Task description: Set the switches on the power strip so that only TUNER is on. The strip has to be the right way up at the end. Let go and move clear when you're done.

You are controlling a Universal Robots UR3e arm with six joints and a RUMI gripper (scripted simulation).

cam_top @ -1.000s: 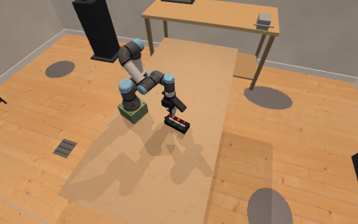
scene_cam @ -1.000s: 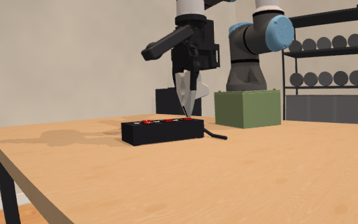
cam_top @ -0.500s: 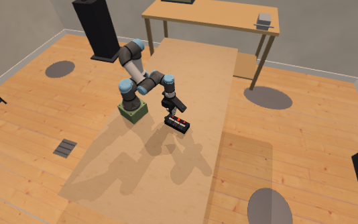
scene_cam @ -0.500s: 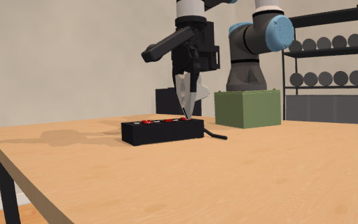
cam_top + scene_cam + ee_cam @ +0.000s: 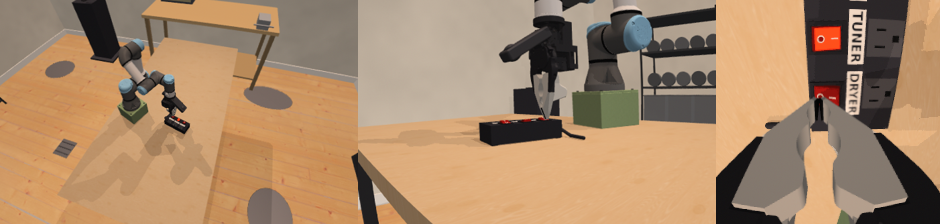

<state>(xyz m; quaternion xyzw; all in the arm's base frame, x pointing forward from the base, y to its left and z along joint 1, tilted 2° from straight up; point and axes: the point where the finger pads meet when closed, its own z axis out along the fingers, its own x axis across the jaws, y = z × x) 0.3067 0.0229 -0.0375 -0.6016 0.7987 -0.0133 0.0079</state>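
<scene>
The claw (image 5: pixel 818 107), its tips pressed together on nothing, bears on the near edge of the DRYER switch (image 5: pixel 827 94). The power strip (image 5: pixel 520 131) lies upright on the worktop (image 5: pixel 559 174), long axis toward 12 o'clock; the TUNER switch (image 5: pixel 826 39) follows at 12.

One power strip (image 5: pixel 520 131), three red switches (image 5: pixel 505 122), one arm (image 5: pixel 134 68)

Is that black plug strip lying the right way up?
Yes. The black power strip rests flat, red switches and labels facing up toward the shut claw.
</scene>
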